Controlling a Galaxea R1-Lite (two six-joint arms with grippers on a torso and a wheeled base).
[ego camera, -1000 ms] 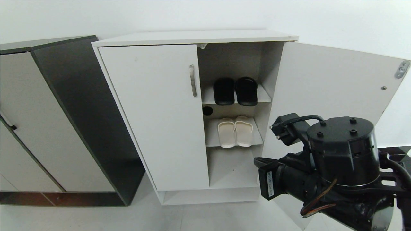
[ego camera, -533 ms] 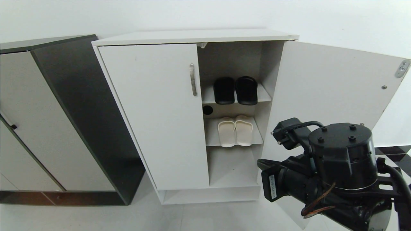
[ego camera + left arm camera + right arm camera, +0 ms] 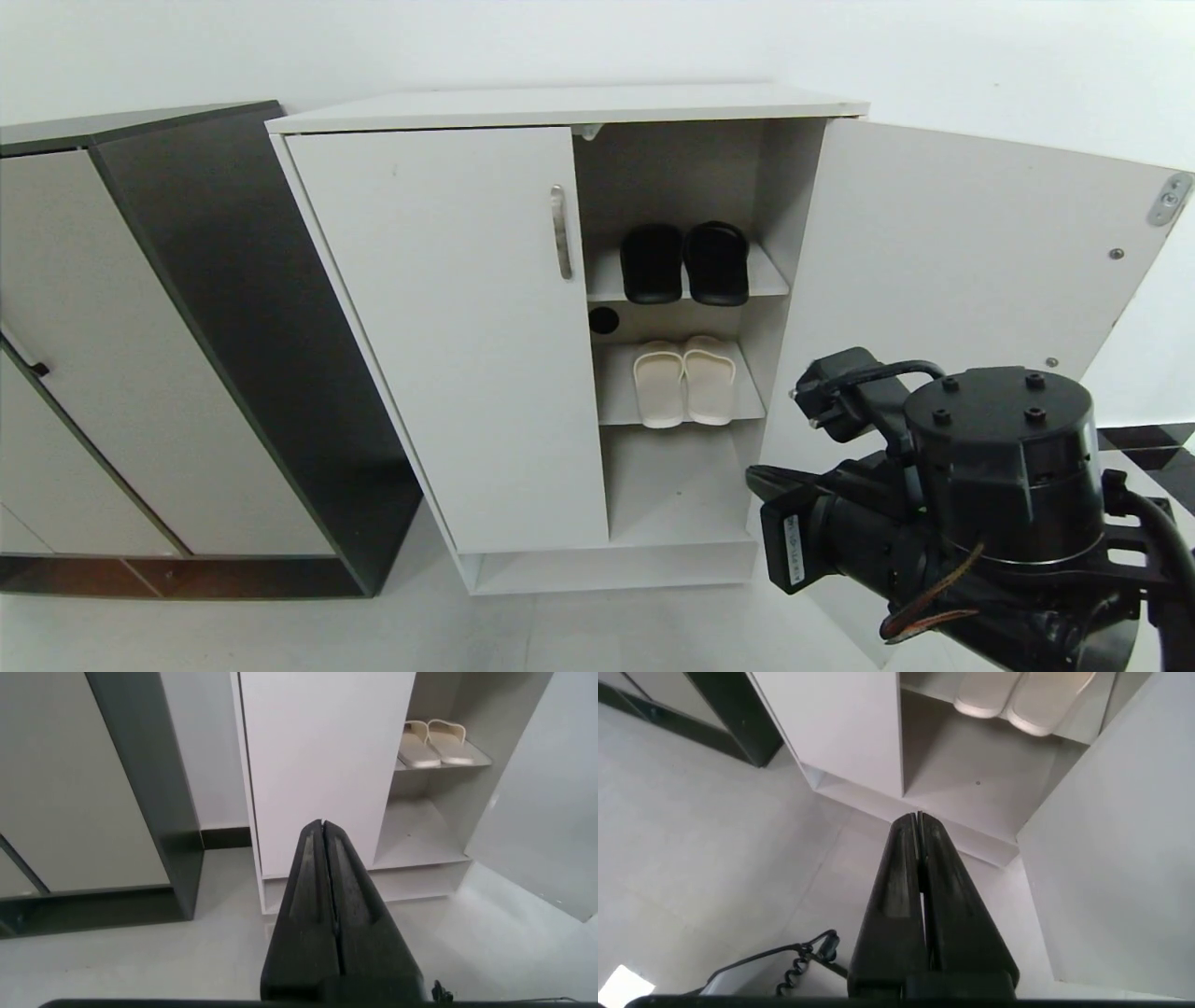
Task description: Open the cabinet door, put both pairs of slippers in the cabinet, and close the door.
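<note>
The white cabinet (image 3: 560, 107) is taken as the landmark. Its left-hand door (image 3: 448, 327) is shut, with the handle (image 3: 560, 233) upright along the inner edge. Its right-hand door (image 3: 952, 252) is swung wide out from the hinges on the cabinet's right side, so that the inside is laid bare. The door's long axis is vertical and its inner face is turned towards the front of the cabinet. The black slippers (image 3: 684, 264) are set on the upper shelf (image 3: 766, 280), and the cream slippers (image 3: 684, 383) on the shelf below (image 3: 611, 392). Each pair is laid side by side and touching. Their long axes run from the front of the cabinet to its back, and the rounded ends reach the shelf edges. The toes seem to be turned inwards, though this cannot be told for certain. Laid this way, both pairs are kept inside the front line of the cabinet, and it is judged that the door can be swung past them. The loading is thus judged done, and only the closing is left. The left gripper (image 3: 323, 829) is held in front of the cabinet's shut door, above the floor (image 3: 653, 625). Its fingers are pressed together with nothing between them. The right gripper (image 3: 920, 821) is held low before the cabinet's bottom compartment (image 3: 672, 485), just beside the open door, likewise pressed together and empty. From there a push on the door's outer face is judged the likely next call. A dark cabinet (image 3: 233, 327) is stood to the white cabinet's left, with a gap between them.
</note>
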